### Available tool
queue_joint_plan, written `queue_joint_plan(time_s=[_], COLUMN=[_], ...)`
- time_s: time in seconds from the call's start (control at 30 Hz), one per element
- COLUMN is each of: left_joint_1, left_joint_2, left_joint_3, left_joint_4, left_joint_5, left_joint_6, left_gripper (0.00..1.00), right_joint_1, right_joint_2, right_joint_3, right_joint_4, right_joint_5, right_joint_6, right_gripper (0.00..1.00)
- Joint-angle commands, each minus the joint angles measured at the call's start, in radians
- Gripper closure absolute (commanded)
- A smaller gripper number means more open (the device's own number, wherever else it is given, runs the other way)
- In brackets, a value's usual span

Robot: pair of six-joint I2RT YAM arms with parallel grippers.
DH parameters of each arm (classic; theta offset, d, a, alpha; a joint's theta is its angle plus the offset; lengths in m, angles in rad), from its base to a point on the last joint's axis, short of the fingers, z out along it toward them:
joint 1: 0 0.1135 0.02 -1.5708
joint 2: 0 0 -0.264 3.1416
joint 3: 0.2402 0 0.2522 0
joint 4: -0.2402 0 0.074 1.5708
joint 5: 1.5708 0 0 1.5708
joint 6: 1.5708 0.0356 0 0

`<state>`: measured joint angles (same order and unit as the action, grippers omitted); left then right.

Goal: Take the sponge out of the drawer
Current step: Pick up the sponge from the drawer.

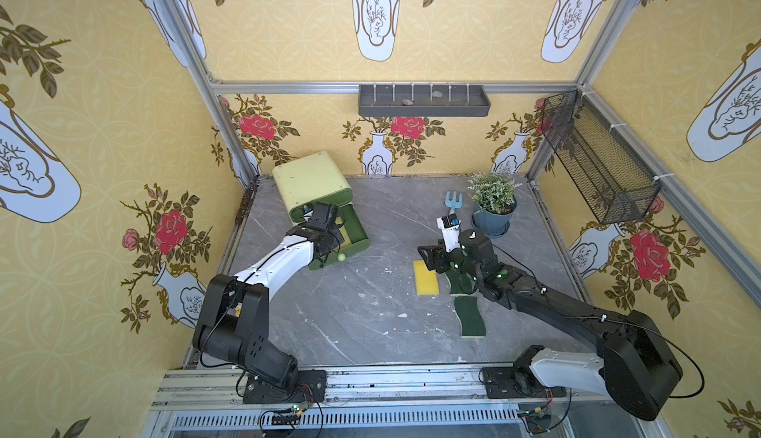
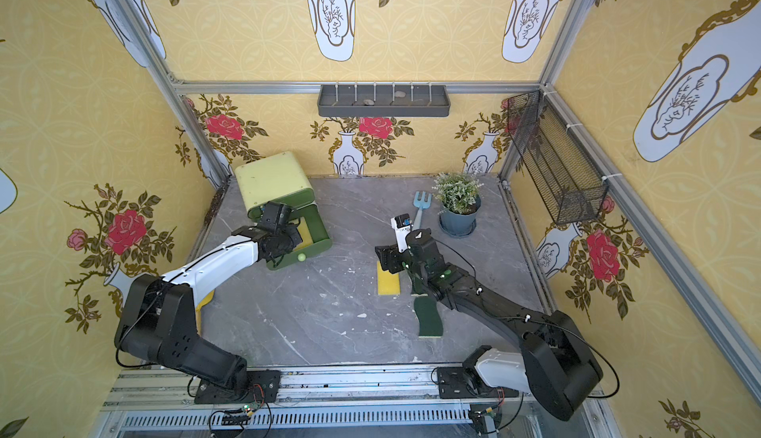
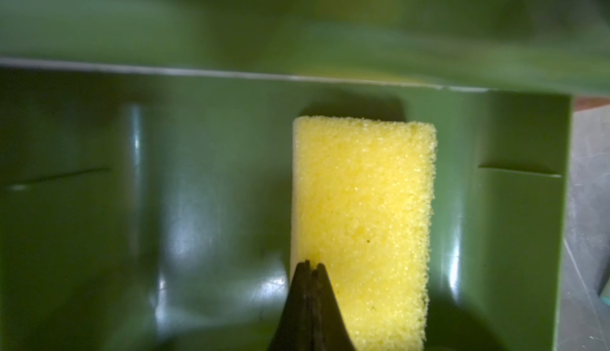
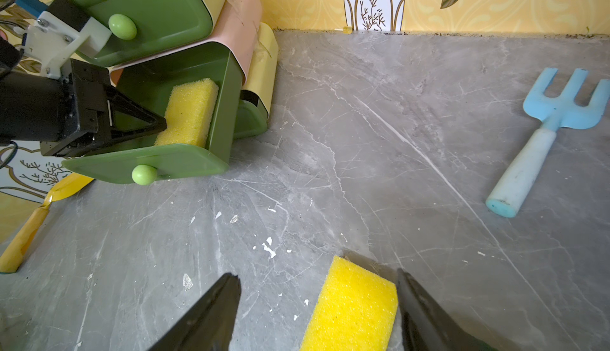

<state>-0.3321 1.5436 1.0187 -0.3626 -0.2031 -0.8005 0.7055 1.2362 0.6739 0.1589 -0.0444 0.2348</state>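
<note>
The lower green drawer (image 1: 357, 245) (image 4: 221, 101) of the small cabinet stands pulled out. A yellow sponge (image 3: 363, 217) (image 4: 191, 111) lies in it along the wall nearer the middle of the table. My left gripper (image 3: 312, 263) (image 4: 163, 123) reaches into the drawer, shut, its tips against the sponge's long left side; no sponge shows between them. In both top views the left wrist hides most of the sponge. My right gripper (image 4: 317, 275) (image 1: 426, 257) hovers open at mid-table over a second yellow sponge (image 1: 426, 277) (image 4: 353, 306), one finger beside its edge.
The light green cabinet (image 1: 309, 180) sits at the back left, its upper drawer (image 4: 148, 12) shut. Two dark green sponges (image 1: 471, 316) (image 1: 457, 281) lie under the right arm. A blue garden fork (image 4: 544, 135) and a potted plant (image 1: 494, 205) stand at the back right.
</note>
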Motion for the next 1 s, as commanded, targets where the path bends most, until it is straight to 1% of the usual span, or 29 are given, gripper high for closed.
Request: queue_joint_plan(time_s=[0.0, 0.23, 0.57, 0.97], left_joint_1=[0.003, 0.007, 0.008, 0.008], left_joint_2=[-0.013, -0.094, -0.156, -0.209], left_joint_3=[-0.014, -0.049, -0.051, -0.041], left_joint_4=[0.067, 0.12, 0.097, 0.044], left_joint_5=[0.032, 0.036, 0.032, 0.109], left_joint_6=[0.02, 0.015, 0.017, -0.017], left_gripper=[1.0, 1.0, 1.0, 1.0], right_joint_1=[0.0, -0.002, -0.004, -0.004], right_joint_2=[0.002, 0.002, 0.003, 0.009], right_joint_3=[0.008, 0.007, 0.006, 0.008], right_joint_4=[0.031, 0.03, 0.031, 0.032], right_joint_5=[-0.004, -0.005, -0.005, -0.008], right_joint_6=[0.002, 0.003, 0.006, 0.006], right_gripper=[0.23, 0.23, 0.23, 0.23])
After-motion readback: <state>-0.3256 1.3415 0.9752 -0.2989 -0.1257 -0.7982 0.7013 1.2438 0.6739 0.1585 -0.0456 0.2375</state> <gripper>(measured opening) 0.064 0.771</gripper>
